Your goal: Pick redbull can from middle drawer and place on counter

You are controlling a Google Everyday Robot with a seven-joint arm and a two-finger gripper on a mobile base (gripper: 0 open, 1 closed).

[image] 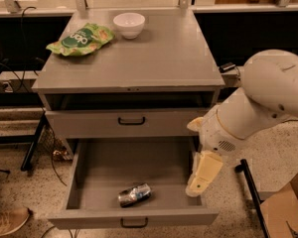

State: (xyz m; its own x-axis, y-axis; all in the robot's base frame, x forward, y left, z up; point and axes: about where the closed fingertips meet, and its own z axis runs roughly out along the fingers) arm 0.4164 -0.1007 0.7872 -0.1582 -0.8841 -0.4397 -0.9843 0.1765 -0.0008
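The redbull can (pixel 134 194) lies on its side on the tray of the open middle drawer (pixel 104 170), near the drawer's front and a little left of centre. The drawer has a small black loop handle (pixel 134 223) on its front. The counter (pixel 154 58) is the flat grey top of the cabinet above. My gripper (pixel 197 185) hangs from the white arm (pixel 260 100) and points down over the drawer's right front corner, to the right of the can and apart from it. It holds nothing.
A green snack bag (pixel 80 38) and a white bowl (pixel 129 24) sit at the back left of the counter. A closed grey drawer front (pixel 131 122) is above the open drawer. A black stand (pixel 251 192) and a cardboard box (pixel 288 209) are on the floor at the right.
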